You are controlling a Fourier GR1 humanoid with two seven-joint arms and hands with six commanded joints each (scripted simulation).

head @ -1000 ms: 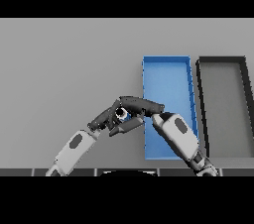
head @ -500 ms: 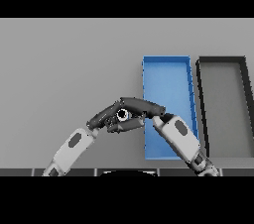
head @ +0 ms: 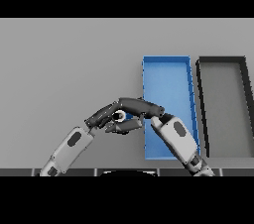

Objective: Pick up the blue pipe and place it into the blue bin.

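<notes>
The blue pipe (head: 129, 116) shows only as a small blue patch with a pale ring at its end, just left of the blue bin (head: 166, 60). My right hand (head: 140, 106) reaches in from the lower right, across the bin's left wall. Its fingers lie over the pipe and its thumb curls under it. My left hand (head: 101, 117) comes from the lower left, fingers fairly straight, their tips meeting the pipe's ringed end. Most of the pipe is hidden between the two hands.
A black bin (head: 221, 60) stands right beside the blue bin on its right. My right forearm (head: 176, 136) lies over the blue bin's near right corner. Grey tabletop (head: 64, 64) stretches to the left and back.
Both hands, with the pipe between them, have hardly moved. The grip looks the same.
</notes>
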